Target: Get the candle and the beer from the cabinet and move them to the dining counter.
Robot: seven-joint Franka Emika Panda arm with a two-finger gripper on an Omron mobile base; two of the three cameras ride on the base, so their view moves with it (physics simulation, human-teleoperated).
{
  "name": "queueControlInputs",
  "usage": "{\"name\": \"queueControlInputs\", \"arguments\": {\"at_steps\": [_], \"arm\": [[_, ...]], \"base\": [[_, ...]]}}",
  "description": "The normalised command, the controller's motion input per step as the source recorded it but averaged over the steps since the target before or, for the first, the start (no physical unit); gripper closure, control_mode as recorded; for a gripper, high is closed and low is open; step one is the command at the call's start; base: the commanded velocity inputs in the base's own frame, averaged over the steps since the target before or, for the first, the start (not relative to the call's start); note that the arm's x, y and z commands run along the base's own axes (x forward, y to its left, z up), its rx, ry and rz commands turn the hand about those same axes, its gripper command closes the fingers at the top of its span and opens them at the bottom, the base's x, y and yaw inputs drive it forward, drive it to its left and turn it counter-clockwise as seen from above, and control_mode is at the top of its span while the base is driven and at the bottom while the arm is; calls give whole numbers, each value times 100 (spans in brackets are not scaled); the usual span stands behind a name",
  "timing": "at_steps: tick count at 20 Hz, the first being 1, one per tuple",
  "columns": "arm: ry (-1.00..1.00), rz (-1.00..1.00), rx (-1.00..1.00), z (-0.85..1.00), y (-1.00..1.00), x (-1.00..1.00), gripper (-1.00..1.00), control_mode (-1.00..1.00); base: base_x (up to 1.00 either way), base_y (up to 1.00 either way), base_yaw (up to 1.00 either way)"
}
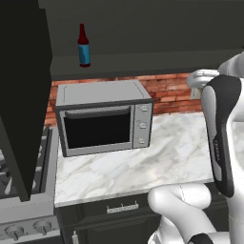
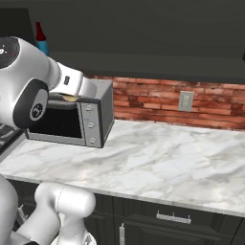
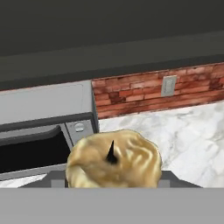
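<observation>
Beer (image 1: 84,46) stands upright on the open cabinet shelf (image 1: 143,64) in the left base view, high above the grey toaster oven (image 1: 104,117) that sits on the marble bench (image 1: 143,167). One open cabinet door (image 1: 21,95) hangs dark along the left edge, and the arm's white links rise at the right.

From the right base view, the bottle's red neck and blue label (image 2: 41,38) peek out just behind the robot's big shoulder joint, and a sliver of tan-yellow (image 2: 69,98) shows under the forearm, level with the oven's top (image 2: 103,86). That sliver looks like the candle being carried.

Looking along the hand, the candle (image 3: 114,159) sits close at the bottom with its dark wick pointing up, between the jaws, which seem closed on it at a middling width, the grey finger pads showing at either side of the wax. Beyond it lie the oven, the brick wall (image 3: 144,94) and the wall socket (image 3: 168,85).

So I judge the candle is out of the cabinet and on its way. Best to keep it upright and steady, swing clear of the oven corner and the open door, and not squeeze harder. The beer comes after.
</observation>
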Motion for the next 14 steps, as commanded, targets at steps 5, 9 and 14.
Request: {"name": "queueControlInputs", "arguments": {"at_steps": [5,9,14], "arm": [[-7,6,-6,-6,0,-6,100,-100],[-3,1,-11,0,0,-22,100,-100],[0,0,-5,0,0,-19,100,-100]], "base": [[0,0,0],[0,0,0],[0,0,0]]}}
